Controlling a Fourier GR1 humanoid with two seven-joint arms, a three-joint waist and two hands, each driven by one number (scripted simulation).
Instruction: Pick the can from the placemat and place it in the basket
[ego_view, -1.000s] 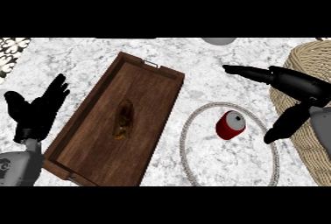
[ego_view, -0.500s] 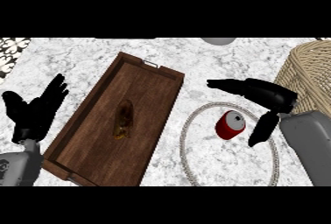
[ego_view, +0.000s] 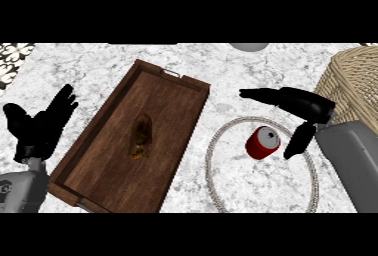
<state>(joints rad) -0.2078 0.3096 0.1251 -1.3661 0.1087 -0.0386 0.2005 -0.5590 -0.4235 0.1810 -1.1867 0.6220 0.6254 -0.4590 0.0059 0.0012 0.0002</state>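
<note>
- Overhead, a white and grey marbled bench fills the frame, seen from steeply above.
- A red can stands upright right of centre, its silver top facing up.
- The can rests inside a round placemat, pale like the marble and edged with a rope-like rim; the can sits in the mat's upper half.
- The right hand, black on a grey forearm, enters from the right edge and sits just above and to the right of the can.
- Its fingers are released: they stretch straight toward the left above the can, while the thumb points down just beside the can's right side. Whether the thumb touches the can cannot be told; nothing is grasped.
- A woven wicker basket stands at the upper right edge, partly cut off by the frame, just behind the right hand.
- A long dark wooden tray lies diagonally across the left-centre, from the upper middle to the lower left, with a small metal handle at its top end.
- A small brown item, too unclear to name, lies in the middle of the tray.
- The left hand rests at the left edge, left of the tray, fingers released and pointing up, holding nothing.
- A grey rounded object is cut off at the top edge.
</note>
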